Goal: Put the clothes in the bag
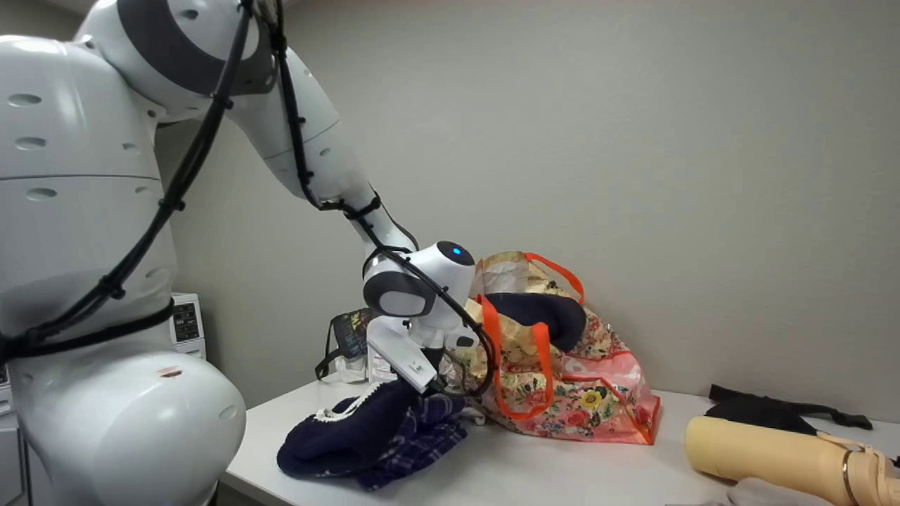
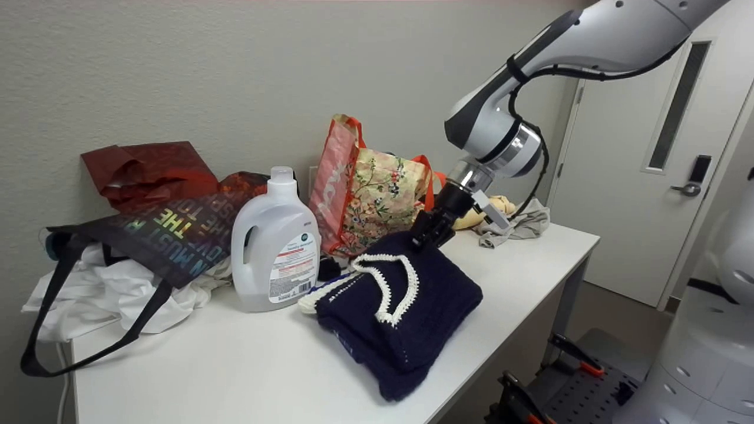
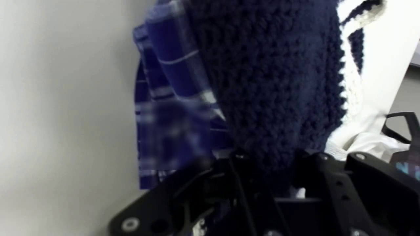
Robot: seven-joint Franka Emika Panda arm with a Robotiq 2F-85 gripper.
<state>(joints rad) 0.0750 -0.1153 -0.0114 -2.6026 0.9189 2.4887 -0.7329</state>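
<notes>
1. The step in hand, as I judge it, is the grasp: these clothes lie outside the bag, with the lift and carry ahead.
2. My gripper (image 3: 275, 156) is drawn in to a narrow gap, a fold of the navy knit garment (image 2: 430, 312) bunched between its fingers.
3. That cream-trimmed garment rests on the white table (image 2: 194, 365). Navy plaid cloth (image 1: 425, 441) shows from under it; whether I have any of that too, I cannot tell.
4. The floral tote bag (image 1: 590, 402) stands near it, dark navy fabric (image 1: 545, 316) filling part of its mouth.
5. Next I should firm the pinch, lift high enough for the hanging knit to clear the bag's rim, then lower it in. The orange strap handles (image 1: 545, 358) could snag it.
</notes>
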